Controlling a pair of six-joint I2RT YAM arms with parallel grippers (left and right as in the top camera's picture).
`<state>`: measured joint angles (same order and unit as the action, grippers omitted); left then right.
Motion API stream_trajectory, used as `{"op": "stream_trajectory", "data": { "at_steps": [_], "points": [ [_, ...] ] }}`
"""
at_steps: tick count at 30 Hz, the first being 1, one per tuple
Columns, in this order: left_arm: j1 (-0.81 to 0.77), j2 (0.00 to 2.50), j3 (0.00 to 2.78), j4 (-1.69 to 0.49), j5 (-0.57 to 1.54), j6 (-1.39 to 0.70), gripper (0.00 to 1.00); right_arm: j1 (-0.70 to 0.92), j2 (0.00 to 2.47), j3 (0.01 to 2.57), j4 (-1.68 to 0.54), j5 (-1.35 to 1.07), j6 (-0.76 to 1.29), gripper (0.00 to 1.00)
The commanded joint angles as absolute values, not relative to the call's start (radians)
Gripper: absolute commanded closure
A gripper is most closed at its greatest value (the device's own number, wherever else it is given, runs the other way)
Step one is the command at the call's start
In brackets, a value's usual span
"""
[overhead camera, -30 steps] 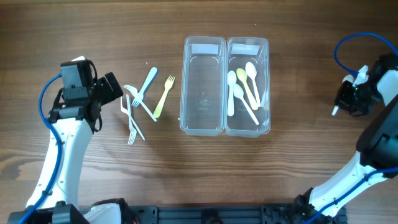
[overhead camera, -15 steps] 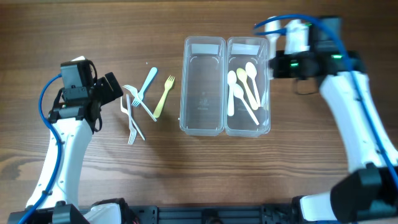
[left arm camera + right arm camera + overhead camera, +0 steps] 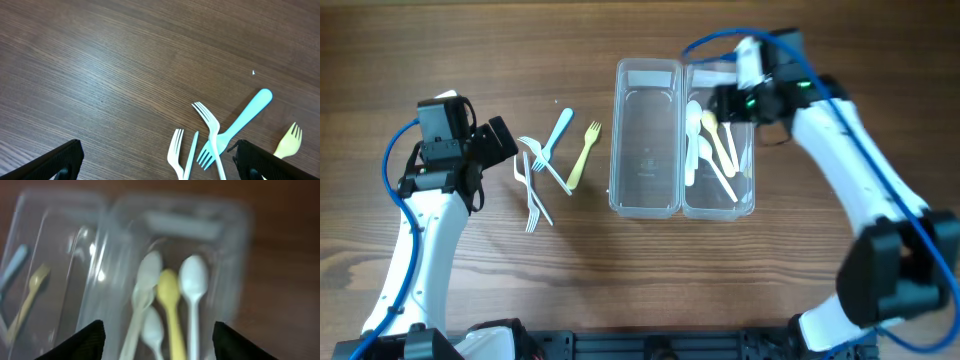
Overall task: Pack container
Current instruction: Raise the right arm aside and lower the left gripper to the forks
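Two clear containers stand side by side mid-table. The left container (image 3: 645, 207) holds nothing. The right container (image 3: 747, 190) holds several spoons (image 3: 712, 142), white and yellow. My right gripper (image 3: 724, 101) hovers over its far end, open with nothing between the fingers. The blurred right wrist view shows the spoons (image 3: 170, 295) straight below the right gripper (image 3: 160, 347). Left of the containers lie a yellow fork (image 3: 583, 155), a blue fork (image 3: 556, 134) and white forks (image 3: 532, 195). My left gripper (image 3: 508, 140) stands wide open just left of them; in its wrist view the forks (image 3: 212, 127) lie ahead of the left gripper (image 3: 160, 167).
The right arm's blue cable (image 3: 720, 40) loops above the containers' far end. Dark wood table (image 3: 820, 280) all around; the left arm (image 3: 425, 230) runs down the left side.
The right arm swung in from the far right edge to above the right container, and its jaws went from shut to open. The left arm and forks stayed put.
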<state>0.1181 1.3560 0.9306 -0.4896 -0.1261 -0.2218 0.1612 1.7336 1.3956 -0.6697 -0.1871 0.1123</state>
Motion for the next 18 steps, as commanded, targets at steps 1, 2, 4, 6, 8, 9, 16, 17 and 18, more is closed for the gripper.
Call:
{"op": "stream_trajectory", "data": {
  "at_steps": [1,2,4,6,8,9,16,17,18],
  "points": [
    [0.123,1.358,0.95,-0.441,-0.11,-0.217,0.0,0.008,1.619,1.452,-0.667,-0.047,0.166,0.25],
    [0.122,1.358,0.95,-0.424,-0.049,-0.226,0.0,-0.037,1.618,1.452,-0.672,-0.048,0.187,0.23],
    [0.122,1.358,0.95,-0.422,0.113,-0.276,0.0,-0.13,1.629,1.451,-0.699,-0.053,0.257,0.2],
    [0.122,1.358,0.95,-0.419,0.222,-0.334,0.0,-0.199,1.642,1.446,-0.724,-0.088,0.281,0.2],
    [0.122,1.358,0.95,-0.424,0.234,-0.348,0.0,-0.245,1.659,1.445,-0.754,-0.113,0.281,0.2],
    [0.122,1.359,0.95,-0.426,0.231,-0.349,0.0,-0.256,1.668,1.445,-0.771,-0.112,0.28,0.2],
    [0.112,1.407,0.95,-0.591,0.097,-0.345,0.25,-0.255,1.72,1.445,-0.805,-0.112,0.291,0.2],
    [0.102,1.415,0.95,-0.604,0.099,-0.308,0.26,-0.255,1.721,1.445,-0.805,-0.112,0.291,0.2],
    [0.068,1.428,0.953,-0.625,0.099,-0.243,0.26,-0.255,1.724,1.445,-0.805,-0.112,0.291,0.2]
  ]
}}
